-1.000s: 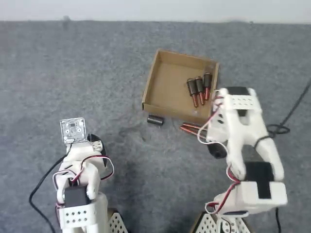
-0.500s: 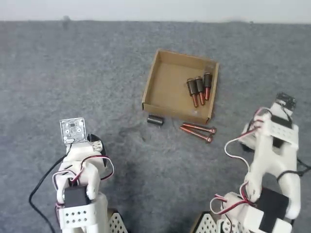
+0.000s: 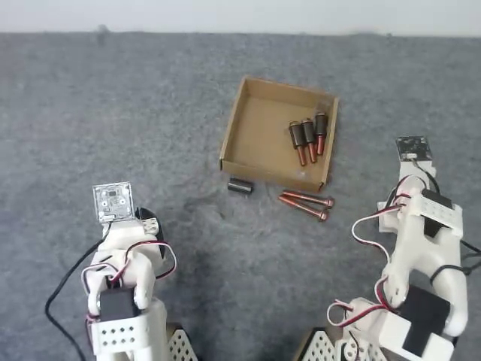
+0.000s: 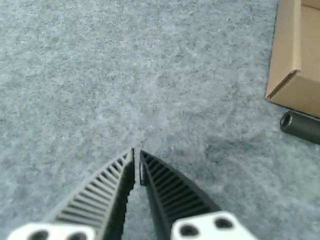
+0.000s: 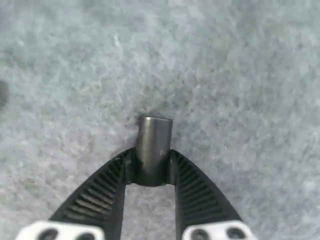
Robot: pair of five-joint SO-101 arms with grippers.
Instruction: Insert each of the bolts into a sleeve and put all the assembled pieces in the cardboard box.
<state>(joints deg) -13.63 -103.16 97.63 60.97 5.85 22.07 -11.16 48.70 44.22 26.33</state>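
The cardboard box (image 3: 255, 131) lies at the centre back and holds three assembled pieces (image 3: 308, 139). A loose black sleeve (image 3: 240, 186) rests just in front of the box, and it also shows in the left wrist view as the sleeve (image 4: 301, 126) beside the box corner (image 4: 295, 65). Two copper bolts (image 3: 305, 202) lie side by side on the carpet near the box's front right corner. My right gripper (image 5: 151, 157) is shut on another dark sleeve (image 5: 155, 134), held low over the carpet. My right arm (image 3: 422, 226) stands right of the bolts. My left gripper (image 4: 136, 153) is shut with nothing in it, and the left arm (image 3: 124, 263) stands at the front left.
Grey carpet (image 3: 150, 113) covers the whole table, and a pale wall edge runs along the back. Red and white wires hang from both arms. Bare carpet stretches between the two arms and to the left of the box.
My right arm has swung away from the box's front right corner to the right side of the table, uncovering the two bolts. The left arm has kept still.
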